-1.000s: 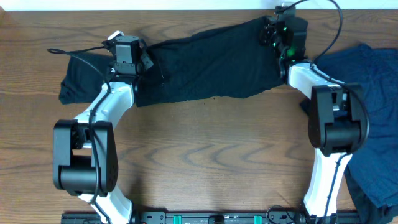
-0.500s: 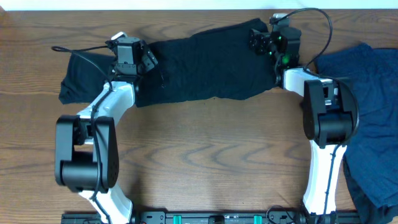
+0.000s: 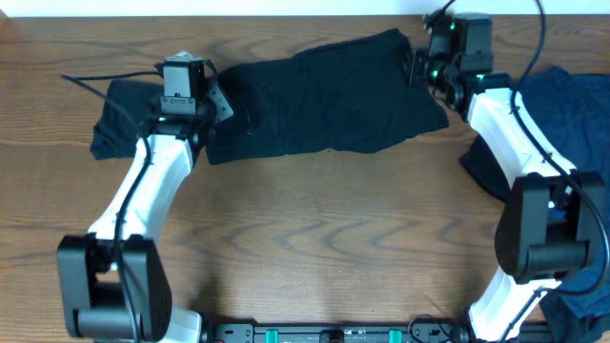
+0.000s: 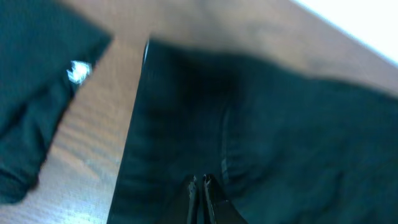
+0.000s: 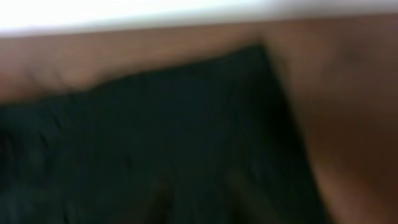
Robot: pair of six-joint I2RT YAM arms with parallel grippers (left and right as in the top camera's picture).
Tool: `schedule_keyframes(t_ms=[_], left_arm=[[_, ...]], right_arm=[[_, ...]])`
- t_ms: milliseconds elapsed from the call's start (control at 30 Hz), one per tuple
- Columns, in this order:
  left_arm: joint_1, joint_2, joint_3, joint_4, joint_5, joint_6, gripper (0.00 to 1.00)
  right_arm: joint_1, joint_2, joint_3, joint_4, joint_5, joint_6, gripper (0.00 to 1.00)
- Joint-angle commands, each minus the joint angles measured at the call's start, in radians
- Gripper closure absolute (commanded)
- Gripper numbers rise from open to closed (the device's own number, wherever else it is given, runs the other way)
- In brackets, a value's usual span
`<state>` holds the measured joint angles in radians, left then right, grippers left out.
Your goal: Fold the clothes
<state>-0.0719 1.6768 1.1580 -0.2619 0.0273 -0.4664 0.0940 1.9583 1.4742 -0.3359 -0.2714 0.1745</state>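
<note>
Across the wooden table [image 3: 315,238], spread flat between both grippers: black garment [image 3: 324,100]. Outward of the right gripper [image 3: 417,69]: navy garment [image 3: 572,105]. Outward of the left gripper [image 4: 199,183]: smaller black garment [image 3: 119,119] with white tag [image 4: 78,71]. Left jaws pressed together over the black cloth, nothing pinched. Right jaws slightly open and closing, view blurred.

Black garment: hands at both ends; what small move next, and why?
Probably lower both hands to take hold: the left hand looks shut above the left end of the black garment, and the right hand is closing above its far right corner, both empty.
</note>
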Motion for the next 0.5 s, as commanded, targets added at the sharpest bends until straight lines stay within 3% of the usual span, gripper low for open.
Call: schedule_keyframes(t_ms=[0,300,467], left_arm=[[0.007,0.078,-0.018,-0.018,0.045,0.01,0.94],[0.007,0.197,-0.021,-0.022,0.045,0.014,0.93],[0.007,0.197,-0.022,-0.024,0.044,0.029,0.92]], right_arm=[[-0.003,0.063,-0.014,-0.064,0.021,-0.047,0.99],[-0.005,0.19,-0.014,-0.094,0.063,-0.101,0.99],[-0.005,0.22,-0.015,-0.241,0.157,-0.07,0.99]])
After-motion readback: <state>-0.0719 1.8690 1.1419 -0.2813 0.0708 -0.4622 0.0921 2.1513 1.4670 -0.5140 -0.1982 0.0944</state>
